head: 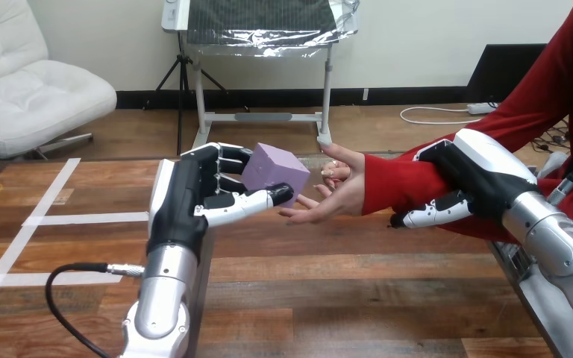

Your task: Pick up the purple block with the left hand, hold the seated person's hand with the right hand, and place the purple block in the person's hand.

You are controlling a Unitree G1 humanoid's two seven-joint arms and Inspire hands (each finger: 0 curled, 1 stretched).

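I'm holding the block [274, 173] in my left hand [194, 198], fingers curled behind it and thumb under its near corner. It's hanging above the table [343, 283], just beside the person's hand [336, 195], which is lying open, palm up. My right hand [474, 179] is clasping the person's forearm [395, 186], thumb beneath it. I'm judging the grip shallow: letting go short of the palm is risking a drop onto the table. The right hand's fingers are hiding behind the forearm.
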